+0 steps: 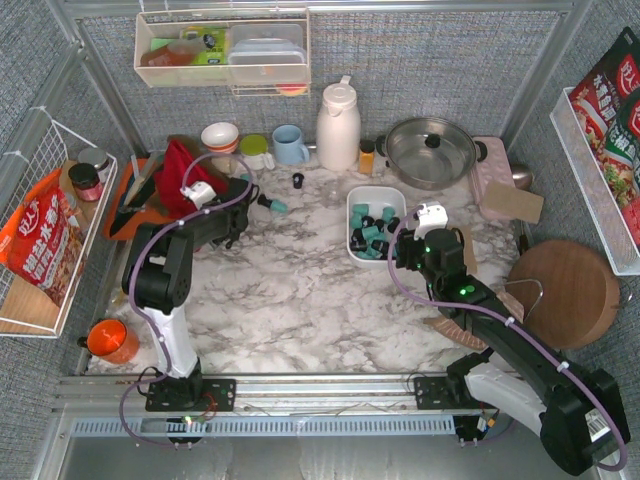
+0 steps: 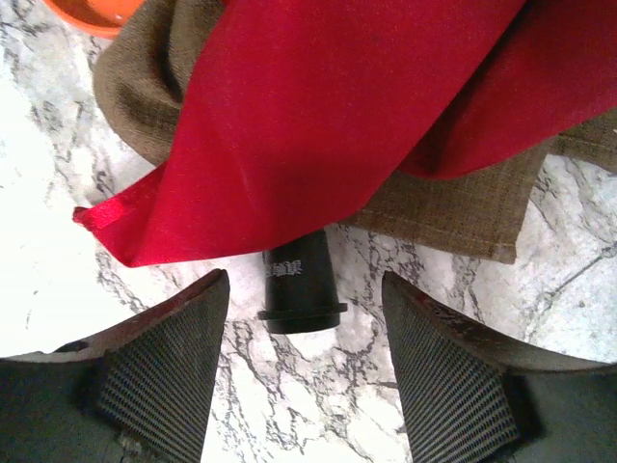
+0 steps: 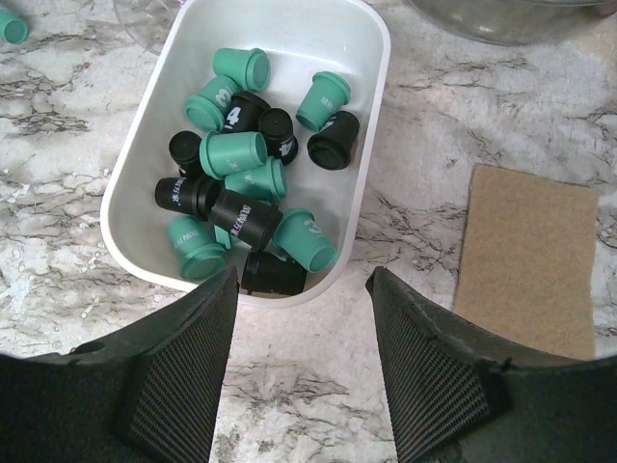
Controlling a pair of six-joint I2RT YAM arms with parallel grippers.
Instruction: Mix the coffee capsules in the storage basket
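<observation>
- The right gripper [image 3: 301, 280] is hovering over the near end of the storage basket [image 3: 299, 34], jaws spread and gripping nothing.
- The basket is sitting on the marble table [image 1: 300, 290], and the coffee capsules [image 3: 231, 152] are lying jumbled inside it. They look like seven teal and seven black, with white print too small to read.
- Well left of the basket, the left gripper [image 2: 304, 282] is standing spread either side of a black capsule [image 2: 299, 294] without touching it. The capsule is poking out from under a red cloth [image 2: 337, 106], its white lettering unreadable.
- Beyond the basket to the left, two teal capsules [image 1: 274, 205] and two loose black capsules [image 1: 298, 180] are lying on the table.

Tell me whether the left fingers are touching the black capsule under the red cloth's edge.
Apart. The left wrist view shows bare marble between the black capsule and both left fingers.
</observation>
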